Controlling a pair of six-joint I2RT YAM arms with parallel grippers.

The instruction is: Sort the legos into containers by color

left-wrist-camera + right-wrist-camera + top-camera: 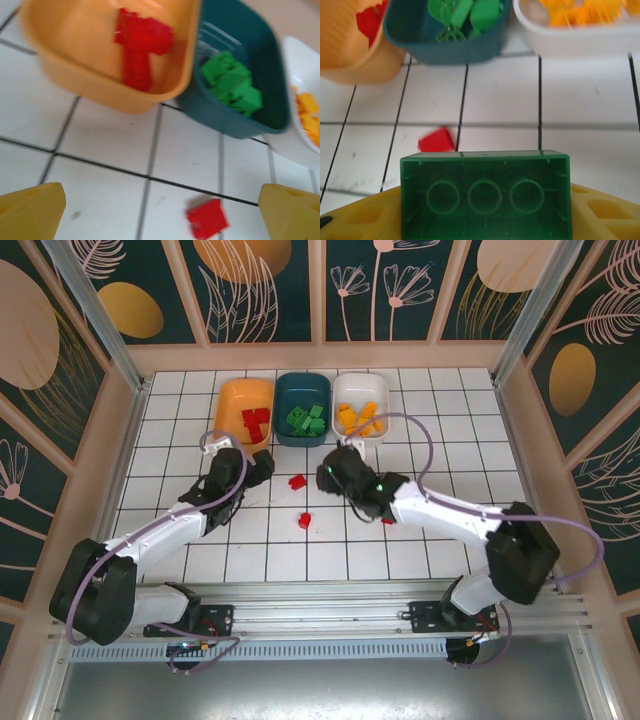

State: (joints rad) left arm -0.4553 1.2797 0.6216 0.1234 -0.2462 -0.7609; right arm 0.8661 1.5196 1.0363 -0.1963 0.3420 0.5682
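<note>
Right gripper (338, 468) clamps a green brick (485, 195) near the teal tub (445, 50); next, likely carry it farther and release. Left gripper (160, 217) gapes wide above a red brick (207, 218).

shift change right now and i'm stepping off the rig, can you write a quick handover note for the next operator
Left gripper: open, empty, a loose red brick just ahead of it, short of the orange tub.
Right gripper: shut on a green brick, facing the teal tub.
Done: red bricks in orange tub, green bricks in teal, orange-yellow bricks in the white tub.
Left: bin the held green brick, then that loose red brick and a second red brick on the tiles nearer the arms.
</note>
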